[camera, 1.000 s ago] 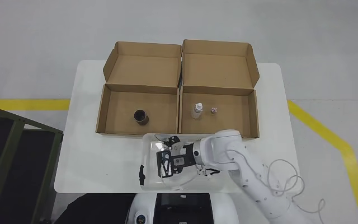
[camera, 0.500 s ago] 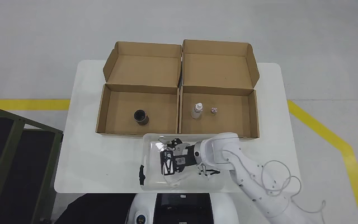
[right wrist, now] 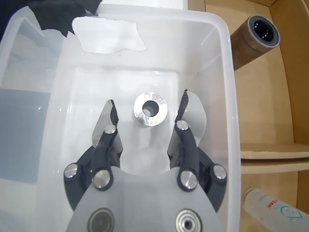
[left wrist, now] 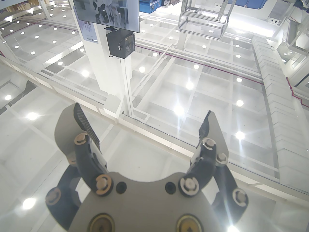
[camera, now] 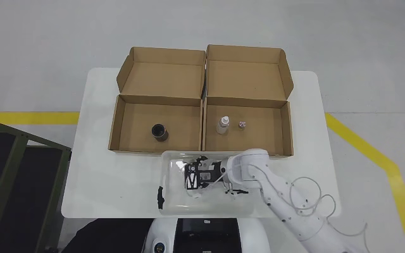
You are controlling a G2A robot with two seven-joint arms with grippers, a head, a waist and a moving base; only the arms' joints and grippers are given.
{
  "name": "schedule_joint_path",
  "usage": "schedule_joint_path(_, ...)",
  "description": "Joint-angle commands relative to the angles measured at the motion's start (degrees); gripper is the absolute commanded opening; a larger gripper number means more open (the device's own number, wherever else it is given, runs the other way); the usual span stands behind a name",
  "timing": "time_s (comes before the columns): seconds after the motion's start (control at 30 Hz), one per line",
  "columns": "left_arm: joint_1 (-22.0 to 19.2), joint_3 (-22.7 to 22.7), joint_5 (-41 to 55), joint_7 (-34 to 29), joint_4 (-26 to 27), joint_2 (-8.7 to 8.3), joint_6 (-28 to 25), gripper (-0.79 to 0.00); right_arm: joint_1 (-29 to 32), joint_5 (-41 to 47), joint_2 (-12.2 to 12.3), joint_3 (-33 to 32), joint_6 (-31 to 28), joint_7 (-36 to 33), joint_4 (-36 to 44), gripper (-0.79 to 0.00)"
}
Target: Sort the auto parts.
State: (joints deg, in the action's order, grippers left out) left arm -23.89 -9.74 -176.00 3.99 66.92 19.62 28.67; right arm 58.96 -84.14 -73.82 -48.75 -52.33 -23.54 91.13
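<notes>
While the right claw (right wrist: 148, 102) hangs spread apart inside the clear bin (right wrist: 224, 73), the metal ring (right wrist: 159, 116) sits centred between its jaws, bore toward the wrist.

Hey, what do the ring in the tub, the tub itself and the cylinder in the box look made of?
The ring: likely bare metal, silvery, with bright scuffed glare on its face. The tub: translucent plastic, milky walls you can see through. The cylinder: probably metal, dull brownish shell, tiny shiny balls inside its dark bore.
</notes>
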Motion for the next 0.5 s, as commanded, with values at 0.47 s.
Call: schedule_joint_path(0.47, 0.0, 0.0, 0.0, 0.0, 0.0, 0.00, 0.0, 0.000, -1.4, 0.6, -0.3, 1.9, 1.8, 1.6, -3.5, -0.446)
